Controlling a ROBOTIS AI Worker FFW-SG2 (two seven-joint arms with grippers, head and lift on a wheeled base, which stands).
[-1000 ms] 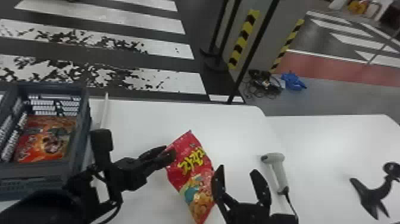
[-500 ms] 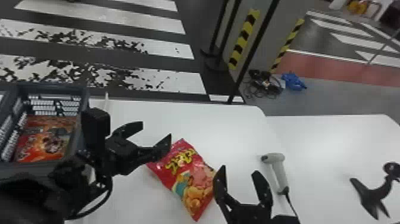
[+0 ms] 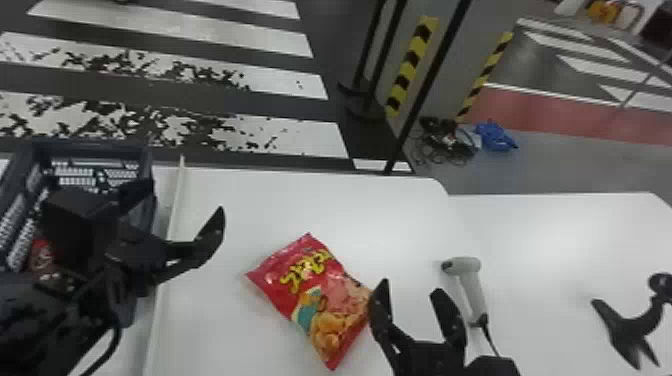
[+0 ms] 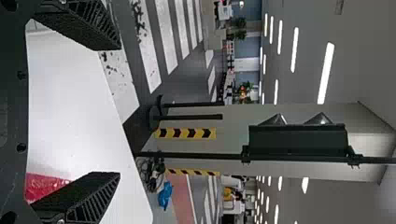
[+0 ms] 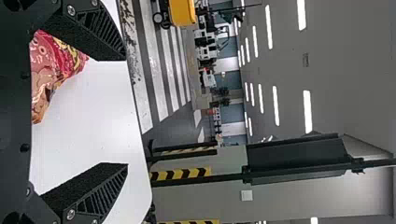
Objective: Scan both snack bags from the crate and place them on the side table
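Since the earlier head views, the left pincer has drawn back from the snack bag toward the crate; the bag, propped up a second ago, now lies flat on the bench, where it was in the last view. Both pincers stand with fingers well apart, the right pincer near the bag's side; whether it touches cannot be told.

White bench top stretches from the bag to the far edge, and a pale rail runs between bag and crate. The scanner lies just past the right pincer, a black stand farther right.

The left arm covers much of the crate, leaving only a red patch of another bag inside. The left wrist view shows the first bag partly behind a finger.
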